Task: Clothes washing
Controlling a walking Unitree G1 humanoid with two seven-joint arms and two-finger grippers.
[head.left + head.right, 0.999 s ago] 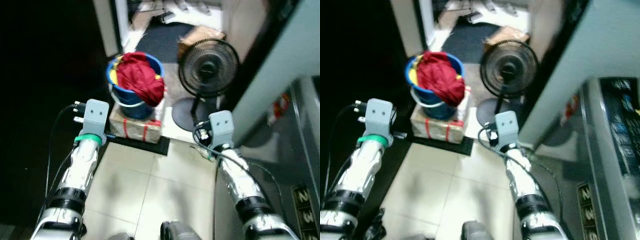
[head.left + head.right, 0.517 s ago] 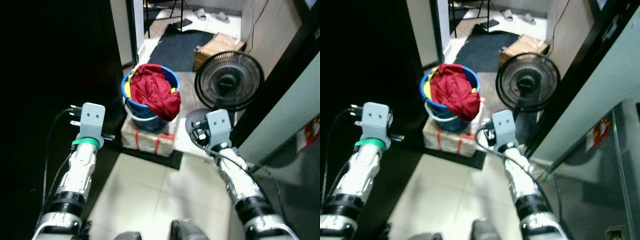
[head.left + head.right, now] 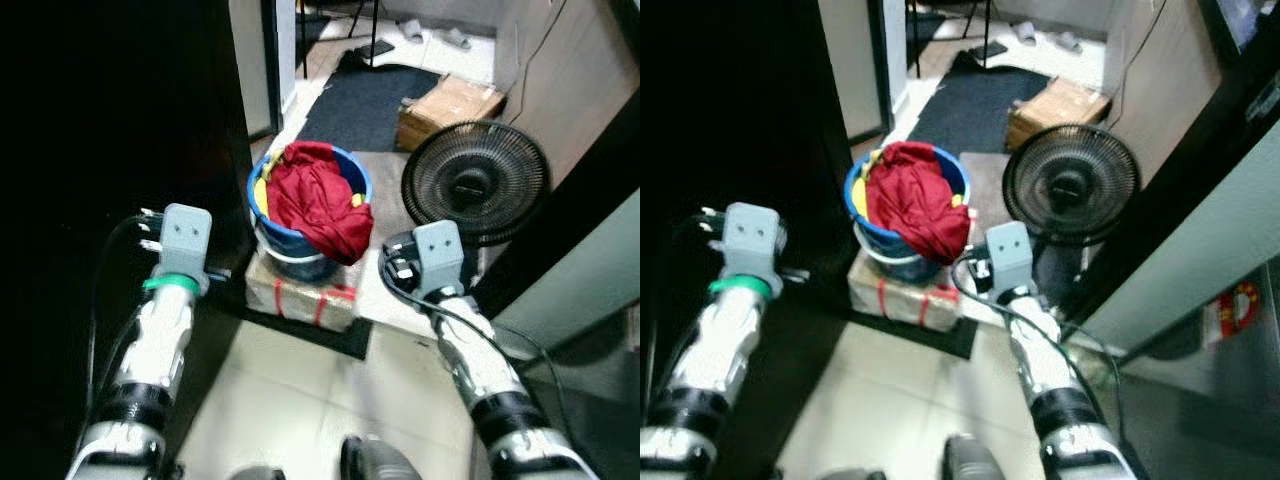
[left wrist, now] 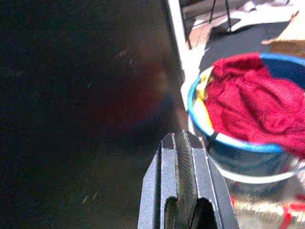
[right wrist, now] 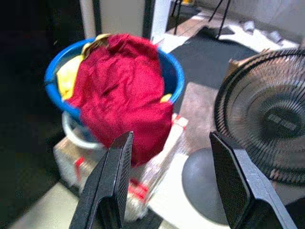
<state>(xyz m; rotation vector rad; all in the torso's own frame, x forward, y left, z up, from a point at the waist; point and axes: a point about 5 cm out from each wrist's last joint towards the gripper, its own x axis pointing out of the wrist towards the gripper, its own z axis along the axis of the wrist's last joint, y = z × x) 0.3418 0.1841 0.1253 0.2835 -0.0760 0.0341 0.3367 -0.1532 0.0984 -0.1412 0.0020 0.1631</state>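
At nine o'clock of the scene the left arm (image 3: 160, 330) reaches forward along a dark wall, its grey wrist block level with the base of the bucket. The left gripper (image 4: 183, 143) shows in its wrist view with the two black fingers pressed together, holding nothing, their tips short of the bucket and apart from it.

At twelve o'clock of the arms stands the blue bucket (image 3: 268, 225), heaped with a red cloth (image 3: 318, 200) that spills over the rim on the side toward the fan; a bit of yellow cloth (image 3: 262, 190) peeps out at the rim on the side toward the dark wall. The bucket sits on a wrapped box (image 3: 300, 297) bound with red tape, and the box rests on a dark strip at the edge of the tiled floor (image 3: 300, 400). Beyond the bucket, at twelve o'clock again, lies a dark mat (image 3: 370, 95), with a cardboard box (image 3: 450, 100) just beside it at about one o'clock.

At two o'clock of the bucket, near it, stands a black fan (image 3: 478, 183) on a round base, its grille facing up toward the camera.

At three o'clock the right arm (image 3: 480, 370) comes forward, its wrist block in front of the fan's base. The right gripper (image 5: 174, 183) is spread wide with nothing between the fingers; in its wrist view the bucket and the red cloth lie ahead of one finger and the fan ahead of the other, both clear of the tips.
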